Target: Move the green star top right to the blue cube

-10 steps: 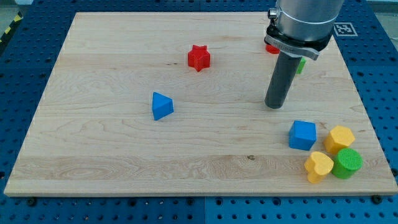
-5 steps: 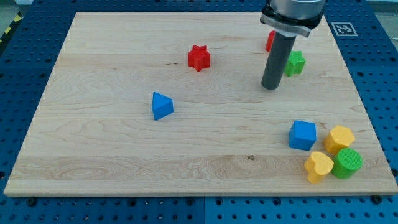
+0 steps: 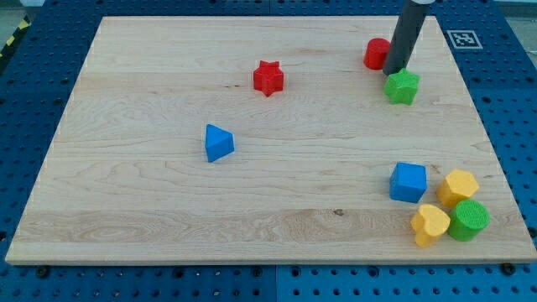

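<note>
The green star (image 3: 403, 86) lies near the view's upper right on the wooden board (image 3: 151, 193). The blue cube (image 3: 408, 182) sits lower right, well below the star. My tip (image 3: 393, 72) stands just above and left of the green star, touching or nearly touching its upper left edge, between it and a red round block (image 3: 376, 54).
A red star (image 3: 268, 78) lies upper middle. A blue triangular block (image 3: 218, 143) lies left of centre. Beside the blue cube, at lower right, cluster a yellow hexagon-like block (image 3: 459, 187), a yellow heart-like block (image 3: 430, 224) and a green round block (image 3: 468, 220).
My tip has moved up and right, from the board's middle right to the green star's upper left side. The arm's body has left the view. The star, earlier partly hidden, shows fully.
</note>
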Available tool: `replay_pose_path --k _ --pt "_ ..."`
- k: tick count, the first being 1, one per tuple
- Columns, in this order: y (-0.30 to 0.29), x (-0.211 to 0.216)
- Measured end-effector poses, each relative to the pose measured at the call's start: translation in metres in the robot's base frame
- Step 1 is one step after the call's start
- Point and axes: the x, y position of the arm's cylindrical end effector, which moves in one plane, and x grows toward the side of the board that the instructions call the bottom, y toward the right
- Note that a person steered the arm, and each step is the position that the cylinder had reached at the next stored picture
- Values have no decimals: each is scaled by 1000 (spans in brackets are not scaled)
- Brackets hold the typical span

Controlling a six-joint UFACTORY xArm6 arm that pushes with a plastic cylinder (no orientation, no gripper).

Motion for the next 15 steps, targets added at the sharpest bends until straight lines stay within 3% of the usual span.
replay_pose_path --k 3,6,8,9,11,14,15 --pt "20 -12" --pt "29 33" --pt "-11 25" --pt "-11 55" --pt "9 71" --pt "3 53" --pt "-44 42"
